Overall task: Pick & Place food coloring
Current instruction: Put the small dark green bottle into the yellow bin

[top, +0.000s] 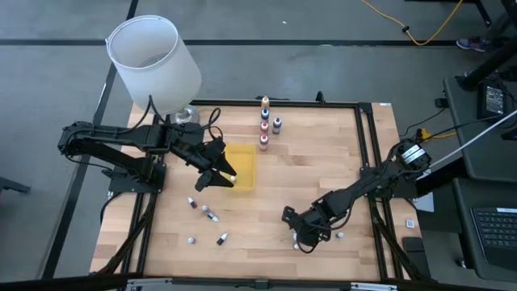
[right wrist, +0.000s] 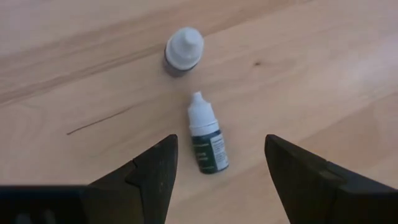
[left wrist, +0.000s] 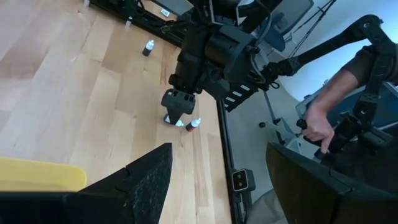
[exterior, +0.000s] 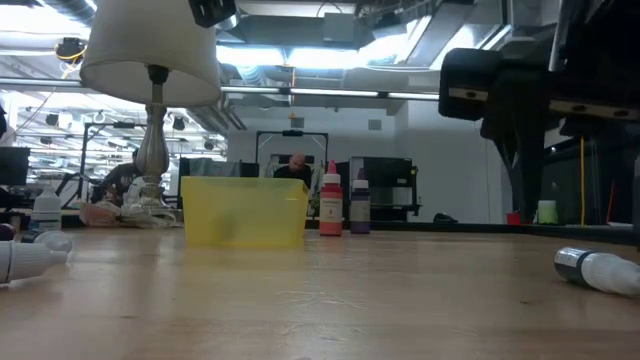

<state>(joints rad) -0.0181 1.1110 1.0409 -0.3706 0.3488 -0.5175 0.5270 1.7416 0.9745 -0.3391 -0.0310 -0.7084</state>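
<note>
Grippers: your right gripper (right wrist: 217, 165), dark wedge fingers spread, hangs lower right of the high view over a lying green-labelled dropper bottle (right wrist: 207, 140); your left gripper (top: 220, 174), fingers spread empty, overlaps the translucent yellow tray (top: 242, 162) at centre.

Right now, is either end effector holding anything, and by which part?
Nothing is held. The right end effector stands open over a lying green bottle without touching it. The left end effector is open and empty by the yellow tray.
</note>
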